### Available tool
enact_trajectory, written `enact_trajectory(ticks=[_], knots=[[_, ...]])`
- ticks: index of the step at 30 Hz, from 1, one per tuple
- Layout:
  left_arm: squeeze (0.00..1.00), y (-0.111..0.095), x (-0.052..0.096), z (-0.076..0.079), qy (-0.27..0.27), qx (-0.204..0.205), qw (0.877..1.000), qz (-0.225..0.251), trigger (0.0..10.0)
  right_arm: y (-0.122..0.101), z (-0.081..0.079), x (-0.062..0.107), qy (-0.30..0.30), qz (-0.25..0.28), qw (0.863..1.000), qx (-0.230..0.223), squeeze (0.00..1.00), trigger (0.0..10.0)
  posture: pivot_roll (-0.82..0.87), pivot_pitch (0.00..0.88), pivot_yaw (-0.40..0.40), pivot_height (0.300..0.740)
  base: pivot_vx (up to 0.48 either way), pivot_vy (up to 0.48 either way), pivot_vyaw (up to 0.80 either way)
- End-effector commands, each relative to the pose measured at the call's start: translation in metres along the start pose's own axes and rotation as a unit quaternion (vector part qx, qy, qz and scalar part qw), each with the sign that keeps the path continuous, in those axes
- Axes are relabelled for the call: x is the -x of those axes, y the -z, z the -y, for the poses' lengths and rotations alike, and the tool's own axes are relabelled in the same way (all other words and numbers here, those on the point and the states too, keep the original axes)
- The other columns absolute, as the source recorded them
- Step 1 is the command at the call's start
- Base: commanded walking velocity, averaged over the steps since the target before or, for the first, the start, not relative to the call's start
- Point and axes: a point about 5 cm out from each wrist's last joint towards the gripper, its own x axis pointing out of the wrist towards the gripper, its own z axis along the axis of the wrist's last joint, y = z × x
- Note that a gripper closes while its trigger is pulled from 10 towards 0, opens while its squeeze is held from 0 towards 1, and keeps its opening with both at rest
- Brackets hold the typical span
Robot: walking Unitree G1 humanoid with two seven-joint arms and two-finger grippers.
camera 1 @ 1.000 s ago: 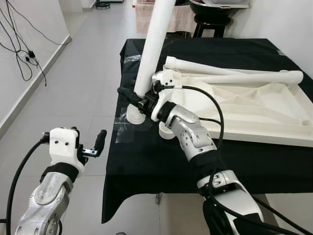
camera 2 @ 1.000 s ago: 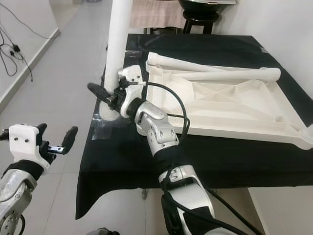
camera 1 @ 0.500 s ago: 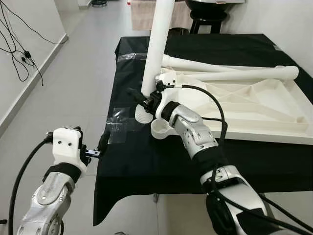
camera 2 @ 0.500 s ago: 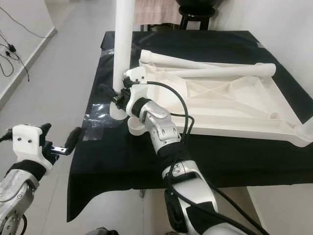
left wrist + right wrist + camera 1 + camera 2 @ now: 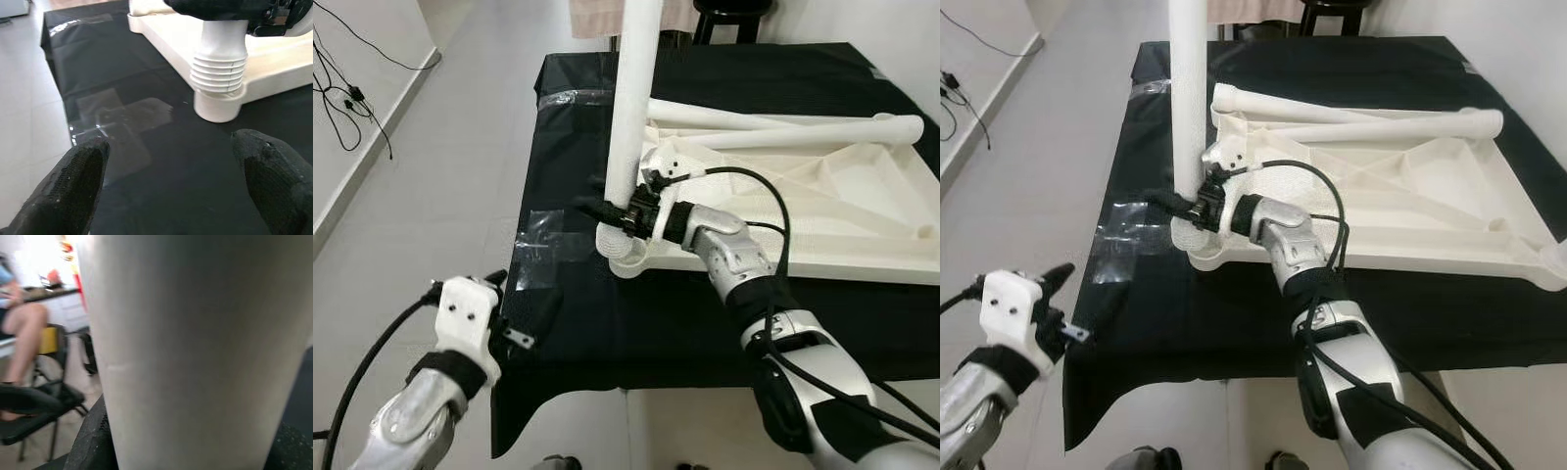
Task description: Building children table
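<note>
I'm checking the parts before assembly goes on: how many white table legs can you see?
3. One upright leg held by the right gripper at the tabletop's near-left corner socket; two lying legs across its far side. A fourth may be hidden.

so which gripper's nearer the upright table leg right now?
Right. The right gripper is clamped on the upright table leg just above its threaded base, at the tabletop's corner socket. The left gripper hangs open off the black table's near-left edge, apart from the leg.
</note>
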Motion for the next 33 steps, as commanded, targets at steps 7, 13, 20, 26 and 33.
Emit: enact_trajectory(ticks=[7, 13, 20, 26, 33], knots=[[0.0, -0.002, 0.013, 0.008, 0.024, 0.019, 0.999, -0.016, 10.0, -0.006, -0.003, -0.004, -0.047, 0.013, 0.999, 0.007, 0.0, 10.0, 0.1, 0.312, 0.04, 0.74, 0.0, 0.0, 0.0], [0.0, -0.005, 0.018, 0.01, 0.028, 0.028, 0.999, -0.017, 10.0, -0.003, 0.001, -0.006, -0.027, -0.007, 0.999, 0.025, 0.0, 10.0, 0.11, 0.326, 0.044, 0.74, 0.0, 0.0, 0.0], [0.0, -0.007, 0.021, 0.012, 0.029, 0.033, 0.999, -0.019, 10.0, -0.01, 0.005, -0.003, -0.031, 0.01, 0.999, 0.015, 0.0, 10.0, 0.11, 0.335, 0.045, 0.74, 0.0, 0.0, 0.0], [0.0, -0.008, 0.023, 0.013, 0.031, 0.039, 0.999, -0.022, 10.0, -0.02, 0.005, 0.012, -0.107, 0.038, 0.993, -0.024, 0.0, 10.0, 0.11, 0.34, 0.049, 0.74, 0.0, 0.0, 0.0], [0.0, -0.008, 0.023, 0.012, 0.032, 0.04, 0.998, -0.023, 10.0, -0.017, 0.005, 0.016, -0.126, 0.017, 0.992, -0.015, 0.0, 10.0, 0.11, 0.338, 0.05, 0.74, 0.0, 0.0, 0.0]])
